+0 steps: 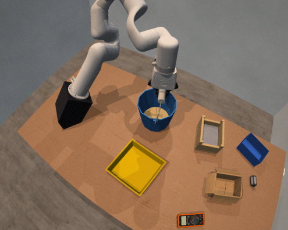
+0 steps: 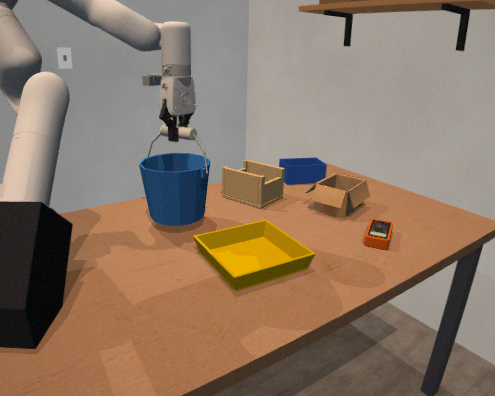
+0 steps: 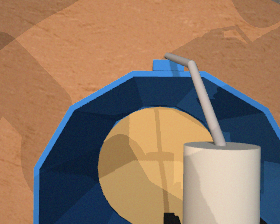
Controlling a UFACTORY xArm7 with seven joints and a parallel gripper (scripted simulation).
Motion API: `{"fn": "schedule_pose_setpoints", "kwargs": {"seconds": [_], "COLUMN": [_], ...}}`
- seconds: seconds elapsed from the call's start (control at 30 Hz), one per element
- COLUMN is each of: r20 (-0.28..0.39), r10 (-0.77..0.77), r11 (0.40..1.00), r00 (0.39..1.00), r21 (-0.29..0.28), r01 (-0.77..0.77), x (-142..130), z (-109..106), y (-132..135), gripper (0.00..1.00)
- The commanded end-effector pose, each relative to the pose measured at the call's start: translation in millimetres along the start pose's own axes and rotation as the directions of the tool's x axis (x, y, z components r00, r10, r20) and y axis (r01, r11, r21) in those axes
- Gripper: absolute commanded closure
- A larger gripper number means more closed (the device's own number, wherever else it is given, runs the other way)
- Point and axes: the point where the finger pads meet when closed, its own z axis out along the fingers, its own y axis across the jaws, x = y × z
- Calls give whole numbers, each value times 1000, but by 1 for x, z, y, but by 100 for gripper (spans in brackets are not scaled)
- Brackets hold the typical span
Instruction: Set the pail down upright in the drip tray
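While the gripper (image 2: 174, 131) is clamped on the white grip of the handle (image 2: 178, 132), the blue pail (image 2: 174, 189) hangs upright beneath it, low over the table (image 1: 77, 151). In the top view, the yellow tray (image 1: 122, 173) lies at about seven o'clock from the pail (nearby, not touching).

Blue pail (image 3: 66, 165) below, white handle grip (image 3: 221, 185) foremost.

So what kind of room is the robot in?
Probably a small workshop or hobby room. A wooden table holds a multimeter, a cardboard box and a wooden crate, and a bracketed shelf hangs on the plain grey wall.
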Motion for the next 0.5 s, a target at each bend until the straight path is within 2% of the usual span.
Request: {"fn": "schedule_pose_setpoints", "kwargs": {"seconds": [0.0, 0.47], "r20": [2, 2], "r10": [0, 0], "r11": [1000, 1000], "r00": [1000, 1000], "r21": [-4, -4], "r01": [0, 0], "x": [-1, 0], "z": [-7, -30], "y": [1, 1], "gripper": [100, 100]}}
